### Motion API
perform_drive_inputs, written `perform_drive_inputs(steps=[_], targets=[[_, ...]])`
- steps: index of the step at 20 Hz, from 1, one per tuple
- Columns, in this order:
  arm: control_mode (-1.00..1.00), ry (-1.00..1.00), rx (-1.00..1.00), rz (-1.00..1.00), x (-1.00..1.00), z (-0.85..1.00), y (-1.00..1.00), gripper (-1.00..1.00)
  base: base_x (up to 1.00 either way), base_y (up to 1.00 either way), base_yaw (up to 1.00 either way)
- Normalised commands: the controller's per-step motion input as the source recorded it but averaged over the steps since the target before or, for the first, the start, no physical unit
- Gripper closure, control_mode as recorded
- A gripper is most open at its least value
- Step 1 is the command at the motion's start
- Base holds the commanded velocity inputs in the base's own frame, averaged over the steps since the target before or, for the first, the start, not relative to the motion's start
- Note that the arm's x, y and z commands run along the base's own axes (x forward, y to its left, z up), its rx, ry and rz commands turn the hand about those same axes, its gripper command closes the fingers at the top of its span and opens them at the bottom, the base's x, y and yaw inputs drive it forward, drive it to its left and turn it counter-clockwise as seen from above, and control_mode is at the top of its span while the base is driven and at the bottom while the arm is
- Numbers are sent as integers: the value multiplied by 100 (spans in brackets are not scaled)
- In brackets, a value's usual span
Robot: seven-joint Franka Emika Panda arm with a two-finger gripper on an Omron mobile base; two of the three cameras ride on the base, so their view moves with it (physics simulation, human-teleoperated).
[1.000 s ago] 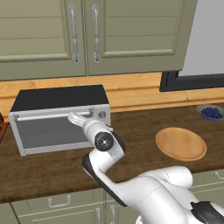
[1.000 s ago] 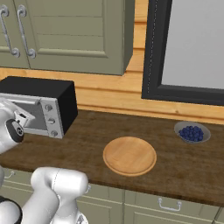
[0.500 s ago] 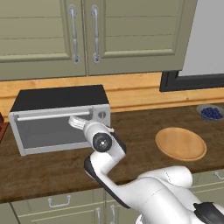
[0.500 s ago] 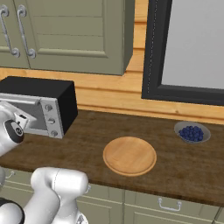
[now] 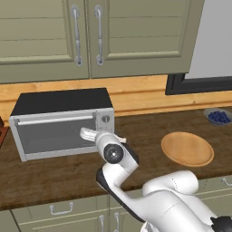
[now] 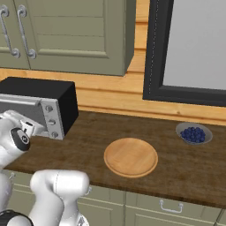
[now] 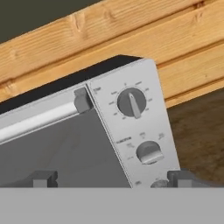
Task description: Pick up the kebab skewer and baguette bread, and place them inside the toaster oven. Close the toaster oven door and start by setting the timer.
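The silver toaster oven [image 5: 63, 102] with a black top stands at the left of the counter, also seen as a box [image 6: 42, 95] from the right. Its glass door [image 5: 56, 137] is shut, with the bar handle [image 5: 54, 120] along the top edge. My gripper [image 5: 89, 134] hovers open and empty just in front of the door's right end, near the knob panel [image 5: 105, 120]. In the hand view my gripper [image 7: 113, 179] faces the upper knob [image 7: 132, 103] and the second knob [image 7: 149, 152] below it. The kebab skewer and baguette bread are out of view.
A round wooden board [image 5: 187, 148] lies on the dark counter right of the arm, also visible in the right base view [image 6: 130, 157]. A small bowl of blueberries [image 6: 193, 133] sits at the far right. Wall cabinets hang above the oven.
The hand has dropped slightly and shifted a little in front of the oven's right side. The jaws have stayed open and the oven door has not moved.
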Motion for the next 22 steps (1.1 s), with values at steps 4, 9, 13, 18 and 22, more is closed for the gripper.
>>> perform_drive_inputs(steps=[4,9,13,18,22], targets=[[-100,5,-11,1,-3,-38,-41,-100,0,0,0],[-100,1,-9,9,0,-37,-36,-100,0,0,0],[-100,3,-4,23,0,-33,-18,-100,0,0,0],[-100,2,-7,14,0,-32,-23,-100,0,0,0],[-100,0,-11,4,0,-35,-20,-100,0,0,0]])
